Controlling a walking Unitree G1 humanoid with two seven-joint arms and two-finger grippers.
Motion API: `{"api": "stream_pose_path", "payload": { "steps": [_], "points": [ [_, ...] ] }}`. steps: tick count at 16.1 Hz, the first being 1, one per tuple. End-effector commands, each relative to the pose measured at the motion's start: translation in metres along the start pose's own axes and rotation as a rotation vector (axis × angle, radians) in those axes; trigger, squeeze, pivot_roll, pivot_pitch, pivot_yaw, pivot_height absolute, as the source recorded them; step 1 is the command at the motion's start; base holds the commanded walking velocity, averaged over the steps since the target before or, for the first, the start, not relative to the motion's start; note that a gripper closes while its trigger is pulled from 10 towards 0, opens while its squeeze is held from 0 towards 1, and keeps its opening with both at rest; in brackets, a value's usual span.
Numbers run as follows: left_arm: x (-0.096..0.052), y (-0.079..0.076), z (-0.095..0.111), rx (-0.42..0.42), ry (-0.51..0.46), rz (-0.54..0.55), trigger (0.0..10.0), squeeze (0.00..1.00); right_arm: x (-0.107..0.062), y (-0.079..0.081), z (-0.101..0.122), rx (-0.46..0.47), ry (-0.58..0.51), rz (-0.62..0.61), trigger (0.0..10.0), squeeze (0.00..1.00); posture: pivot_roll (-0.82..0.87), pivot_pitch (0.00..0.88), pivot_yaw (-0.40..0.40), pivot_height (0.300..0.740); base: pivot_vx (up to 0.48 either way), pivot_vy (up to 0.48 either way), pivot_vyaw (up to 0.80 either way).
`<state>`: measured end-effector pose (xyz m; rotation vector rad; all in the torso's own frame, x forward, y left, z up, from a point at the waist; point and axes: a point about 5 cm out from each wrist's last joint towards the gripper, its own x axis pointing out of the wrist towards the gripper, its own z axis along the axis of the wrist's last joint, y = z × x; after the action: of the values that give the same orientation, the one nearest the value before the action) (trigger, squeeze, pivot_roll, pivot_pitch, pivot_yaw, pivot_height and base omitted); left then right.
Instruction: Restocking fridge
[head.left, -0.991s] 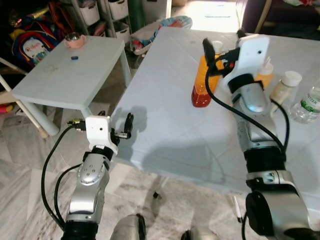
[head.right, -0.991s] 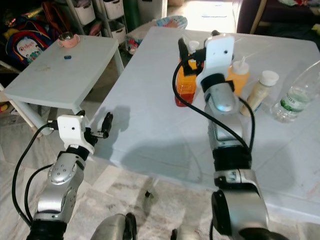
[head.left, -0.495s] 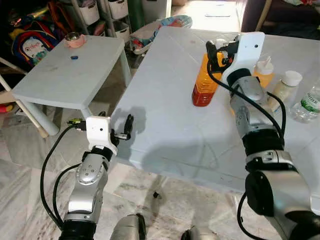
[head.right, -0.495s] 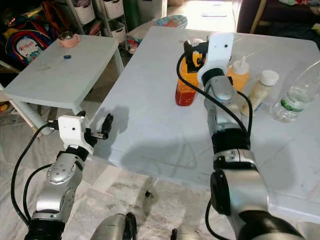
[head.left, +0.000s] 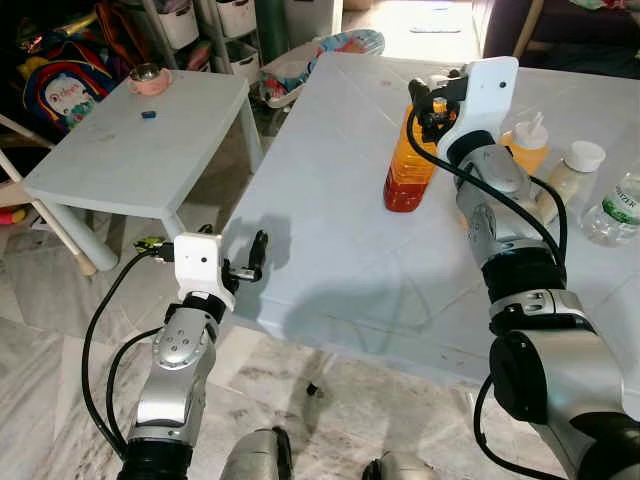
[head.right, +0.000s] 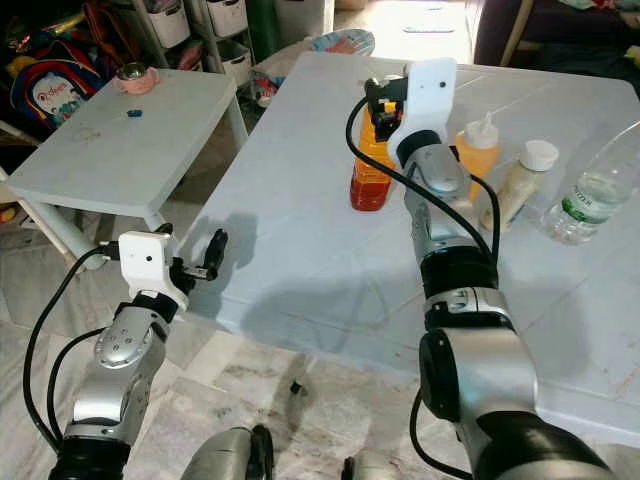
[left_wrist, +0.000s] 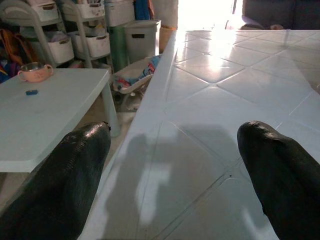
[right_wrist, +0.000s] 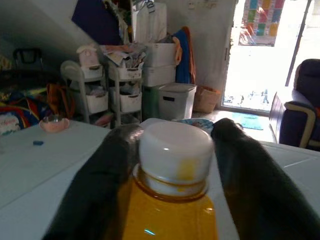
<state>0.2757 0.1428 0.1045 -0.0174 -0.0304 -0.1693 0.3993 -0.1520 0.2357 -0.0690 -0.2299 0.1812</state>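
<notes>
Some letters are legible on the water bottle's label and the backpack.

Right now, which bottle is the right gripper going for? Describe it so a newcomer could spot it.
On the big white table, four containers stand in a row near the far right. It is the leftmost, the orange juice bottle, tallest there, white-capped, darker red at its base, with the right gripper straddling its neck.

Right tool (head.left: 428, 98) raised, left tool (head.left: 255, 254) spread low

The water bottle (head.left: 622, 205) is cut off by the head view's right edge.
</notes>
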Motion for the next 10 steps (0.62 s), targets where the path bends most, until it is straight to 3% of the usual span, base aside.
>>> {"api": "stream_pose_path", "payload": {
  "steps": [1, 6, 10],
  "points": [
    [0.001, 0.003, 0.000, 0.021, 0.003, 0.006, 10.0, 0.00, 0.001, 0.005, 0.002, -0.021, 0.018, 0.028, 0.0, 0.00, 0.00, 0.091, 0.062, 0.740, 0.000, 0.000, 0.00],
    [0.002, 0.003, -0.001, 0.022, 0.010, 0.001, 10.0, 0.00, -0.007, 0.009, -0.003, -0.037, 0.080, 0.040, 0.0, 0.00, 0.00, 0.094, 0.059, 0.740, 0.000, 0.000, 0.00],
    [0.004, 0.004, -0.009, 0.048, 0.080, 0.053, 10.0, 0.00, -0.020, 0.016, -0.006, -0.052, 0.120, 0.056, 0.0, 0.00, -0.01, 0.102, 0.058, 0.740, 0.000, 0.000, 0.00]
  ]
}}
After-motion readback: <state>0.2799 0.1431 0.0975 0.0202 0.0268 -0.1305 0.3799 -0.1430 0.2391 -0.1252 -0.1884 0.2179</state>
